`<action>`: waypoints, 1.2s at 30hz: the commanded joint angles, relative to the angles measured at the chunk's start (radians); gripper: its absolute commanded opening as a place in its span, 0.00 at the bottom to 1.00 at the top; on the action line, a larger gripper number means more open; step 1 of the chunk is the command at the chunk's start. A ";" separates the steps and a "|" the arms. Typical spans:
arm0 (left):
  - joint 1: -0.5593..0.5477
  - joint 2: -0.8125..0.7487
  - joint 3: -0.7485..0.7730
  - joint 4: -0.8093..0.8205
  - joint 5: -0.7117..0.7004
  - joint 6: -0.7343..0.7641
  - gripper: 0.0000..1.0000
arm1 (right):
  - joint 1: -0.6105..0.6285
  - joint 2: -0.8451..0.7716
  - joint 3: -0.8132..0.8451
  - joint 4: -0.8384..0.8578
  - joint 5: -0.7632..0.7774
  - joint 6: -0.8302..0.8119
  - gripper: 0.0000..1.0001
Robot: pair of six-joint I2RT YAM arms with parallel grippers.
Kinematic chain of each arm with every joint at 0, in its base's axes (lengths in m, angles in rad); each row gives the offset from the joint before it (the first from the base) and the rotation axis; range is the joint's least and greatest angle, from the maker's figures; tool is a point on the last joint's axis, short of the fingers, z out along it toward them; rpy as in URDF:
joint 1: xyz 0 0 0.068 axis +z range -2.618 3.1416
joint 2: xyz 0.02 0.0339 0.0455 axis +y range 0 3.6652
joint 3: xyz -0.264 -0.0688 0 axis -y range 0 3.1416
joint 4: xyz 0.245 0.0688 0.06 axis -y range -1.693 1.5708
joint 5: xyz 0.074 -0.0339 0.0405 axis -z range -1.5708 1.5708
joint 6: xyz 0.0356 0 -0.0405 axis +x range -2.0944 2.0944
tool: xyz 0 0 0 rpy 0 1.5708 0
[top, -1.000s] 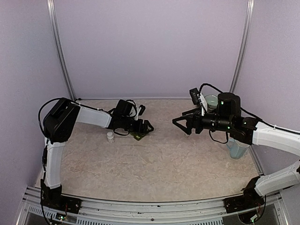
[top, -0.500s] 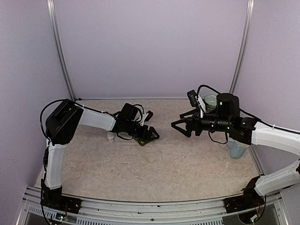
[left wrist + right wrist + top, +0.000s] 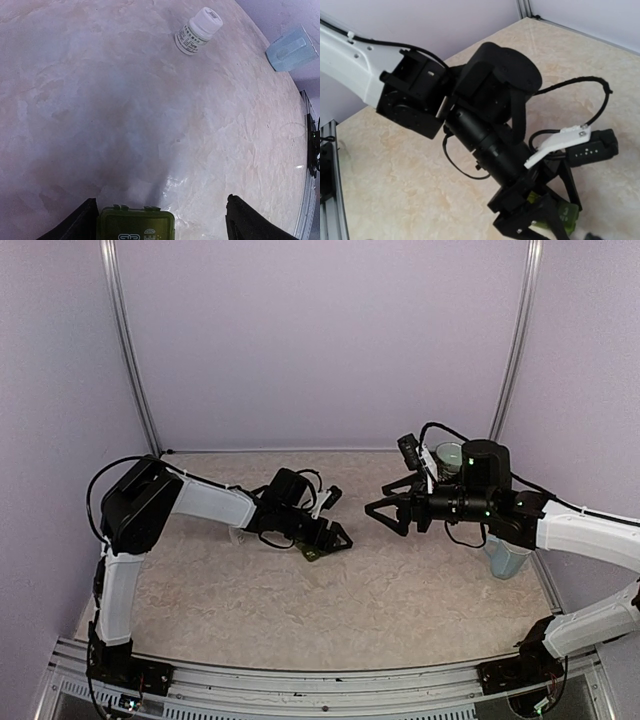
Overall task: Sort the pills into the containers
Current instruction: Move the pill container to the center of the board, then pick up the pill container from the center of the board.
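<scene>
Spreading wide rather than clamping, the jaws of the left gripper (image 3: 340, 540) are straddling the containers (image 3: 136, 224): in the wrist view one of the fingers (image 3: 80, 222) is sitting against the green strip's side while the other is standing well clear, so nothing is being squeezed. Over the past second this gripper has been sliding rightward across the table (image 3: 400, 610), and the strip has been travelling with it, now lying near the middle, lids apparently shut. That is bringing it toward the right gripper (image 3: 380, 512), which is hovering just beyond with its jaws likewise released and holding nothing, barely shifting meanwhile. Farther ahead a white pill bottle (image 3: 199, 31) is standing, with the pale blue mug (image 3: 292, 47) beyond it. Judging by this, the arms are still positioning the strip within shared reach; no compartment is being opened and no pill is showing yet.
</scene>
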 commanded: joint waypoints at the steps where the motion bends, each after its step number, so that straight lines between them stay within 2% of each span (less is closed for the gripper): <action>1: -0.029 -0.034 -0.030 -0.004 0.012 0.008 0.84 | -0.007 -0.018 -0.017 0.003 -0.017 -0.019 0.89; 13: -0.036 -0.119 -0.063 0.044 -0.058 -0.016 0.88 | -0.007 -0.017 -0.034 0.009 -0.027 -0.030 0.89; 21: -0.011 -0.267 -0.144 0.120 -0.136 -0.093 0.95 | -0.007 0.025 -0.053 0.039 -0.025 -0.059 0.90; 30: 0.042 -0.386 -0.375 0.216 -0.206 -0.217 0.97 | -0.008 0.227 -0.029 0.125 -0.047 -0.020 0.89; 36: 0.043 -0.385 -0.434 0.241 -0.214 -0.232 0.97 | -0.017 0.410 0.034 0.162 -0.067 0.025 0.88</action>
